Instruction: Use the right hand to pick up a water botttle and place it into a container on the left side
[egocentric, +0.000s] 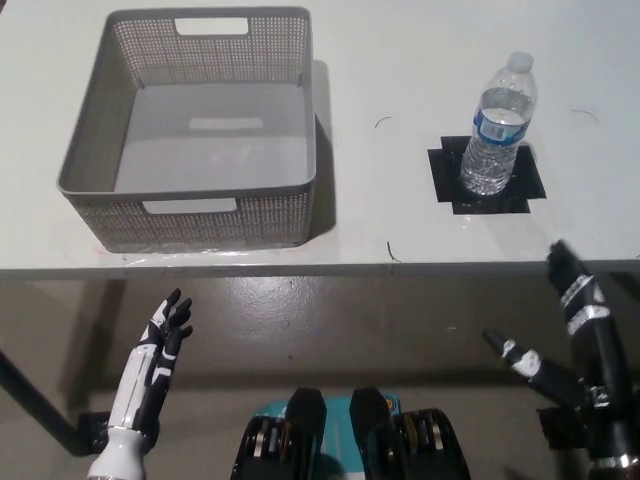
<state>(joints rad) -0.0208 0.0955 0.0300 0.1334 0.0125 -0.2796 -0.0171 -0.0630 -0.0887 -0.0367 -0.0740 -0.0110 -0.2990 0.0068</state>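
Right robot hand (575, 330) open below table; water bottle (497, 128) stands upright.

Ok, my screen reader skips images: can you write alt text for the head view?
A clear water bottle stands upright on a black tape square on a white table, right of an empty grey basket. Both robot hands, white left hand and black right hand, hang open below the table's near edge.

Table (380, 60) cut off by top, left and right picture edges. Right hand (575, 330) cropped at the right edge. Container (190, 130) near wall hides part of its floor.
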